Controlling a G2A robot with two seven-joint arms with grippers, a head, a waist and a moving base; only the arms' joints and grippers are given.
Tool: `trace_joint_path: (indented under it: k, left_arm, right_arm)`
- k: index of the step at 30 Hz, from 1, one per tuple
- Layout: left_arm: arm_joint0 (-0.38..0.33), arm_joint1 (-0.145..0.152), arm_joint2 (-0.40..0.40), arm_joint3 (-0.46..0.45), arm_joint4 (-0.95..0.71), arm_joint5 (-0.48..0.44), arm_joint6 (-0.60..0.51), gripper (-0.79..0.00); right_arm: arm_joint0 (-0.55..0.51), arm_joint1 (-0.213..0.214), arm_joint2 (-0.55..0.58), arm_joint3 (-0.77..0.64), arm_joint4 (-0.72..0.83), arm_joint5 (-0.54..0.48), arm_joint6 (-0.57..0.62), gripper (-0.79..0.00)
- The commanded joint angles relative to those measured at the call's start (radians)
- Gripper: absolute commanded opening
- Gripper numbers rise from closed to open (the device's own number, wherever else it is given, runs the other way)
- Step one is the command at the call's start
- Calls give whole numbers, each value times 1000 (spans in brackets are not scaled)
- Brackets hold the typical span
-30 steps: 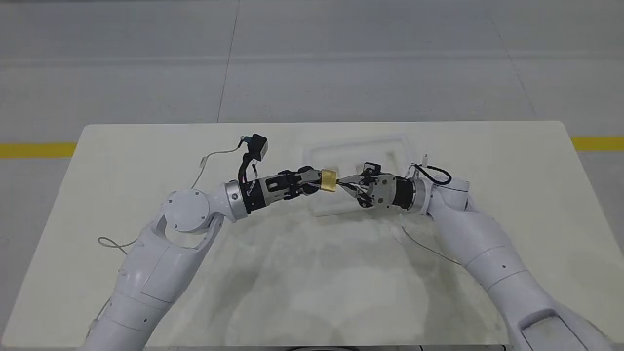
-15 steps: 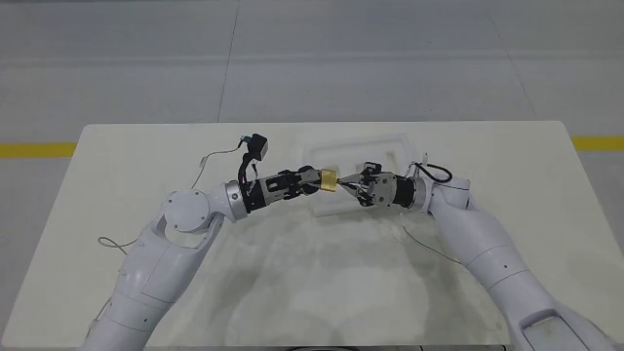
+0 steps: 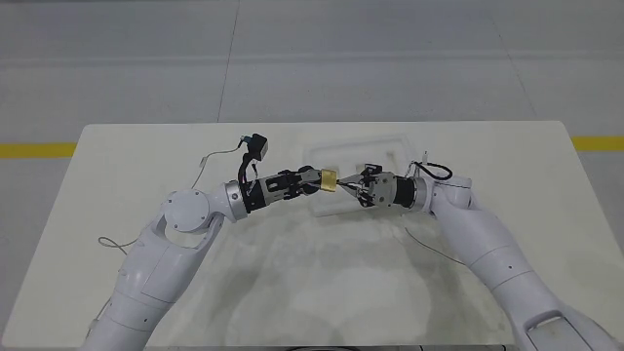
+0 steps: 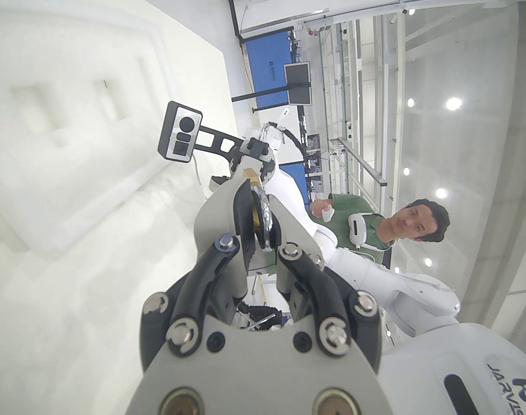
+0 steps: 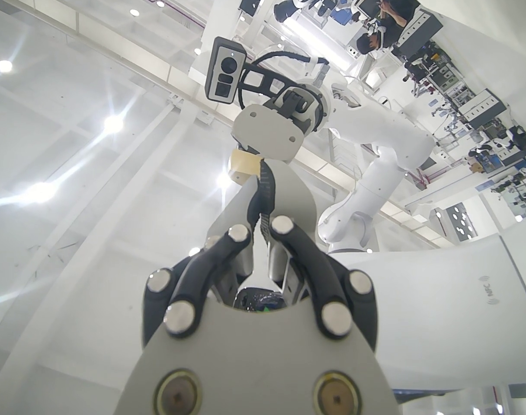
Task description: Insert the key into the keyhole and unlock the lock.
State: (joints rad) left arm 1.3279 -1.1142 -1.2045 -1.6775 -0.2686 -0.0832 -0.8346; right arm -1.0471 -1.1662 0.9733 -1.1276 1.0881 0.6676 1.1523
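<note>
Currently the brass lock (image 3: 330, 179) is clamped by the left gripper (image 3: 314, 179) above the table (image 3: 146, 156), the key (image 3: 342, 185) pinched by the right gripper (image 3: 349, 187) beside it; both are judged rigid, slick, best gripped flatwise.

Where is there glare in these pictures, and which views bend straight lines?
Right wrist view: ceiling lights flare into long streaks, and the beams curve from the wide lens. Left wrist view: the foam tray is washed out, its edges faint; the railings bow. Top view: even light on the table, no glare, lines straight.
</note>
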Motion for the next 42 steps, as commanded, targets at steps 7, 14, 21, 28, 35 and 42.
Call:
trace_joint_path:
  k: [7,14,21,28,35,42]
  left_arm:
    - [0,0,0,0,0,0,0,-785]
    - [10,2,-8,-5,4,-3,15,-785]
    - [15,4,-10,-10,5,-3,16,-785]
    - [14,5,-7,-10,9,-4,14,-785]
    - [13,5,-7,-9,10,-5,12,-785]
    - [13,5,-7,-9,10,-5,12,-785]
  right_arm:
    - [0,6,-4,-9,13,9,-9,-785]
    - [2,4,-10,-18,28,12,-26,-785]
    - [1,3,-11,-15,35,11,-31,-785]
    - [0,1,-12,-5,53,19,-31,-785]
    - [4,1,-12,-1,55,28,-41,-785]
    - [7,2,-11,-4,55,43,-43,-785]
